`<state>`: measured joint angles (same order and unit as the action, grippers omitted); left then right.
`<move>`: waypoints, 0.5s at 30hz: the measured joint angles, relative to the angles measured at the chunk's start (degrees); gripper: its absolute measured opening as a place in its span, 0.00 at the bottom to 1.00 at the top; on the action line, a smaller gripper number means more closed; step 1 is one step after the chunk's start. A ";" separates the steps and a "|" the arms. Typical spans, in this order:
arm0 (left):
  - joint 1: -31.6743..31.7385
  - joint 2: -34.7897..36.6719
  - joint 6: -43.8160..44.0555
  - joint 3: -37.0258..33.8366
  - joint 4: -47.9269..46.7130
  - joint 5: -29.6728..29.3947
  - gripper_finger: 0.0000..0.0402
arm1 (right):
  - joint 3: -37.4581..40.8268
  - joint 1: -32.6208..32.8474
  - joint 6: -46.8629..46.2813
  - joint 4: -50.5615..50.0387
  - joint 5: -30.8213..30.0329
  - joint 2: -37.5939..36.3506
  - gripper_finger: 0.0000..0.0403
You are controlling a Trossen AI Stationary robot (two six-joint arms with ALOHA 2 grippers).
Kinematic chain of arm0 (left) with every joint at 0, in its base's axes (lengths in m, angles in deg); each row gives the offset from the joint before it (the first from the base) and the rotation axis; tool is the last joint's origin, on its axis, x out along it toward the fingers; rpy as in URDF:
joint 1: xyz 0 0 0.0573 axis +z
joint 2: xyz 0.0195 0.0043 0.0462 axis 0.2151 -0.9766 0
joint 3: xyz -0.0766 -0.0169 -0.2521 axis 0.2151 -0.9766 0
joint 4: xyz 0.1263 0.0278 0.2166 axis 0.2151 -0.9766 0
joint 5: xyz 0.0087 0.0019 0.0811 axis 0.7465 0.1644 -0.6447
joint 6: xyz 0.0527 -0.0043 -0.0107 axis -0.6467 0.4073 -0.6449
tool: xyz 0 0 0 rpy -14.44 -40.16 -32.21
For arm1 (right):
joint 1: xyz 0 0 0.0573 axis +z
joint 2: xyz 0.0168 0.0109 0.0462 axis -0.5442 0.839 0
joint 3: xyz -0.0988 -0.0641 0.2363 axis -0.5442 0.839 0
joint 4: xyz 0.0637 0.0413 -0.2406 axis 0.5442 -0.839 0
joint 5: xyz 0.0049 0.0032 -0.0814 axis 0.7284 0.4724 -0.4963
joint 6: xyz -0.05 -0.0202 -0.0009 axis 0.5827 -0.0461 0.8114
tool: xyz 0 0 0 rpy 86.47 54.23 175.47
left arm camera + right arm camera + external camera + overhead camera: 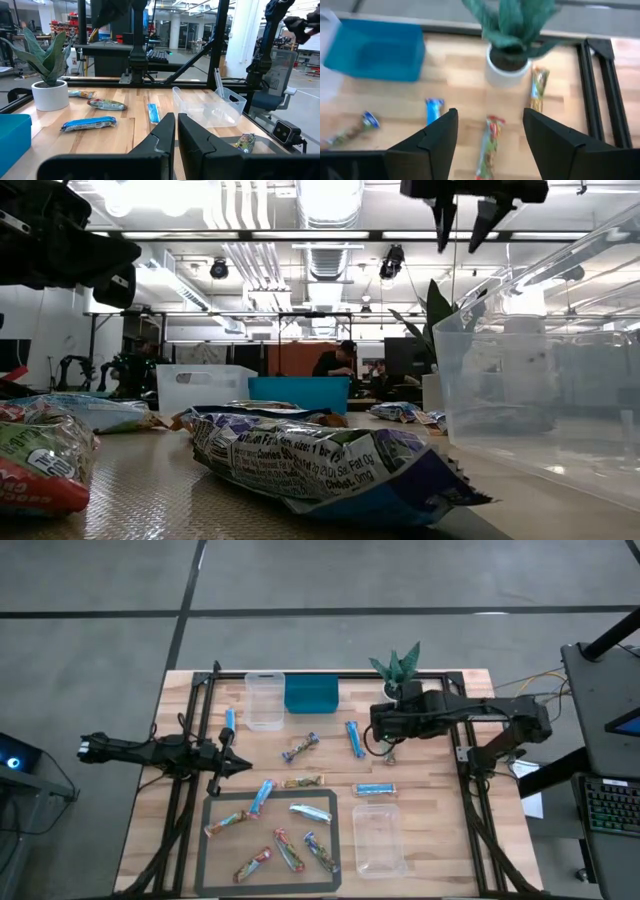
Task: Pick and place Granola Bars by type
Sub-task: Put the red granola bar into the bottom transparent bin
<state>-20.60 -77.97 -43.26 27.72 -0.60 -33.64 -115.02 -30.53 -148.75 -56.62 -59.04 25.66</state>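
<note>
Granola Bars lie scattered on the wooden table: blue ones (355,737) (375,789) (229,718), mixed ones (300,747) (302,781), and several more on a dark mat (215,875), among them a silvery-white one (311,811). My right gripper (490,135) is open and hangs above the table near the plant pot, pointing slantwise down. A green and red bar (489,146) lies flat on the wood below the gap between its fingers, and another bar (538,89) lies beside the pot. My left gripper (176,134) is shut and level at the table's left side, holding nothing.
A clear tub (264,700) and a teal bin (311,693) stand at the far edge, with a potted plant (400,670) to their right. A second clear tub (380,837) stands near the front right. Black frame rails (190,740) run along both sides.
</note>
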 joint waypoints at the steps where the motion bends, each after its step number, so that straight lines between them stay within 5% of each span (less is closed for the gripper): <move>1: 0.00 -0.01 0.00 0.00 -0.02 0.00 0.01 | 0.12 0.02 -0.53 0.09 1.14 0.53 0.54; 15: 0.00 -0.12 0.00 0.00 -0.06 0.00 0.01 | 1.95 0.04 -3.90 0.10 4.25 7.86 0.53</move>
<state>-20.60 -78.09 -43.26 27.72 -0.66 -33.64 -113.07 -30.49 -152.66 -56.51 -54.80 33.52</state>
